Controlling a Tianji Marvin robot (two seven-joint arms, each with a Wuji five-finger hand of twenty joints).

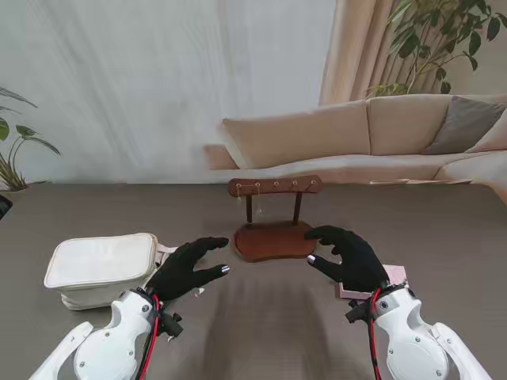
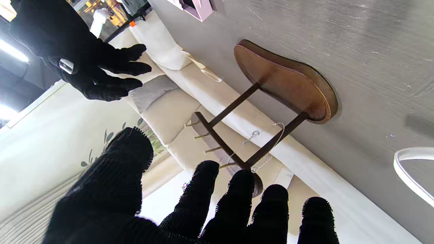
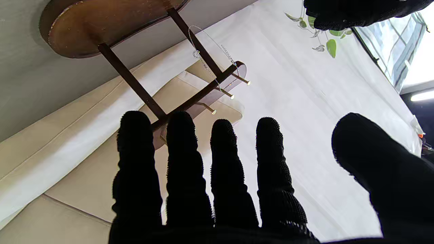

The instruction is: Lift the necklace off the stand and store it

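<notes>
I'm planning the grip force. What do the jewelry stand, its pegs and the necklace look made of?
Jewelry stand: dark brown wood, likely, smooth with a low sheen on the base. Pegs: thin gold-toned metal with bright tips. Necklace: fine silvery chain, probably metal, draped over the crossbar.

The stand (image 1: 274, 222) sits mid-tabletop (image 1: 261, 317), toward the far edge, with the necklace (image 3: 206, 57) hanging from pegs at its left end. A pouch (image 1: 101, 267) lies to the left, nearer to me. A box (image 1: 372, 283) lies to the right, partly under the right hand (image 1: 348, 257).
</notes>
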